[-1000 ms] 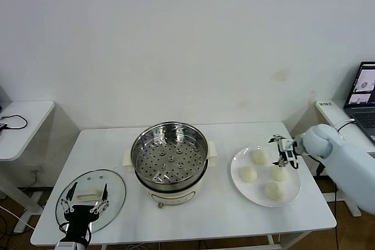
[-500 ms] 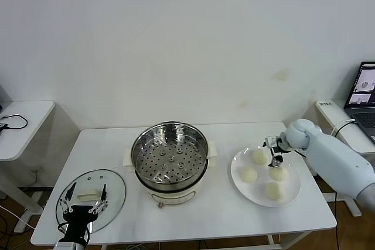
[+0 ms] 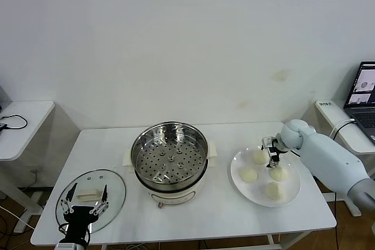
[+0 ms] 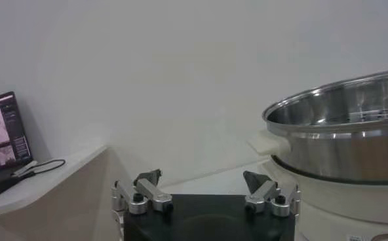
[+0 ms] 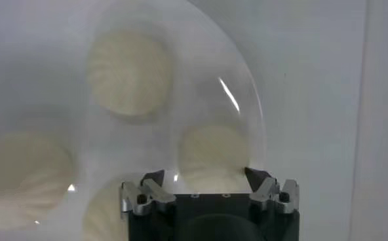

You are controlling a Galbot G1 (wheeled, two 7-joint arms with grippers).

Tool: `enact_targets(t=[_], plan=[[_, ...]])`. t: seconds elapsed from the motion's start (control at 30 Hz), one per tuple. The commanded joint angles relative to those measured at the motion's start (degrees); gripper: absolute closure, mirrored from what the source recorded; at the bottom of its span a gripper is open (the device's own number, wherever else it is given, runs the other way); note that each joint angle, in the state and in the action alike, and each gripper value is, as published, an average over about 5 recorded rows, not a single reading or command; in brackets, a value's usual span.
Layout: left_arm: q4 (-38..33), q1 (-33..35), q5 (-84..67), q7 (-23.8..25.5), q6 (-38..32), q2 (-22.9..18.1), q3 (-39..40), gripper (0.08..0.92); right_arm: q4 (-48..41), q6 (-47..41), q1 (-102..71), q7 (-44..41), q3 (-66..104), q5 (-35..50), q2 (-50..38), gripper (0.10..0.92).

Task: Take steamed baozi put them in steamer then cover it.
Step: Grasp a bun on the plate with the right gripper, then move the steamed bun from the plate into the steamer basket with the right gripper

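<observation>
The steamer (image 3: pixel 170 159) stands open at the table's middle, its perforated tray bare; it also shows in the left wrist view (image 4: pixel 341 137). Four baozi (image 3: pixel 248 174) lie on a white plate (image 3: pixel 293 196) to its right. My right gripper (image 3: pixel 272 151) hovers open over the plate's back part, between two of the baozi. In the right wrist view one baozi (image 5: pixel 213 149) lies in line between its open jaws (image 5: pixel 205 178), near the plate's rim (image 5: pixel 246 98). The cover (image 3: pixel 114 188) lies flat at front left. My left gripper (image 3: pixel 85 202) rests open over it (image 4: pixel 200 178).
A laptop (image 3: pixel 364 95) sits on a side stand at the far right. A small white side table (image 3: pixel 23 127) with a black cable stands at the left. The table's front edge is close to the cover and the plate.
My right gripper has moved left from the plate's right rim to over its back part, among the baozi. The left arm has not moved.
</observation>
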Motion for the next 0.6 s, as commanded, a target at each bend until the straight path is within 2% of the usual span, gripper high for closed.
enact_targets(t=[0.03,0.2,0.6], plan=[[0.0,0.0,0.0,0.0,0.0,0.0,0.0,0.177,-0.6,-0.1,0.3,0.0,-0.5,0.0,0.4,0.382],[-0.1,0.0,0.0,0.0,-0.1,0.0,0.1,0.177,-0.9,0.2,0.6,0.0,-0.5,0.0,0.5,0.42],[-0.4,0.0,-0.1,0.1,-0.2,0.2,0.1,0.177,2.9,0.2,4.9,-1.4,-3.0,4.9,-1.5,0.434]])
